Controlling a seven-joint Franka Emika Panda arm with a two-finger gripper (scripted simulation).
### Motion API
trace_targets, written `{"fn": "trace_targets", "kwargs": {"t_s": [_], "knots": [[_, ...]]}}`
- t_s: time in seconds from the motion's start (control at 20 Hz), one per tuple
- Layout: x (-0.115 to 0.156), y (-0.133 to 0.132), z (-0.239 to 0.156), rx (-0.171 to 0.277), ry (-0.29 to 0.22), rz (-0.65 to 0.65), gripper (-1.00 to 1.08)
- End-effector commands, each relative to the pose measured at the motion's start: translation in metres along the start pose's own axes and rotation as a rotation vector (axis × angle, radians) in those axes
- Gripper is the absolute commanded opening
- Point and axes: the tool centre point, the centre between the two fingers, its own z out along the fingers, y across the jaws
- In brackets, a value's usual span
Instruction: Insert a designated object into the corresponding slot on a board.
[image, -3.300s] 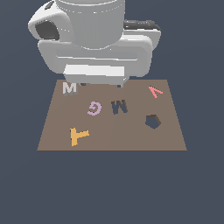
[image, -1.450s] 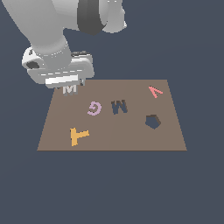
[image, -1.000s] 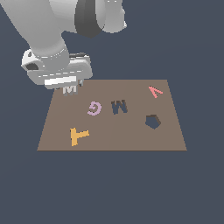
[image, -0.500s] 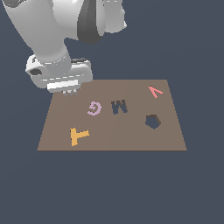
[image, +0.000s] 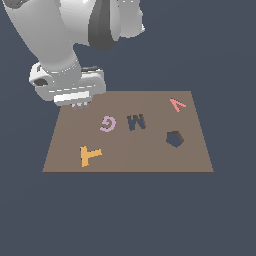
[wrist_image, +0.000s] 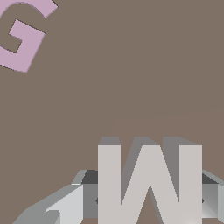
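Note:
The pale grey-white M block (wrist_image: 149, 183) lies on the brown board (image: 150, 157) at its far corner on the exterior view's left. In the exterior view the hand hides all but the tips of its legs. My gripper (image: 77, 104) is low over that corner. In the wrist view the gripper (wrist_image: 149, 199) straddles the block, with a finger (wrist_image: 89, 201) flush against each side, so it looks shut on it. The dark M-shaped slot (image: 136, 121) sits mid-board, to the exterior view's right of the gripper, and is empty.
A lilac G (image: 107, 123) lies between the gripper and the slot and also shows in the wrist view (wrist_image: 22, 37). An orange T (image: 90, 155) lies near the front. A red V (image: 177, 104) and a dark pentagon recess (image: 174, 139) are on the right.
The arm swung from over the board's middle to the far left corner and came down over the M block, which was visible a second ago and is now mostly covered by the hand.

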Motion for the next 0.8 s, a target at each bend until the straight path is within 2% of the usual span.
{"fn": "trace_targets", "kwargs": {"t_s": [0.0,0.4,0.75], "knots": [[0.000,0.000,-0.002,0.000,0.000,0.000,-1.00],[0.002,0.001,-0.003,0.001,-0.001,-0.020,-1.00],[0.010,0.006,-0.003,0.001,-0.001,-0.112,-1.00]]}}
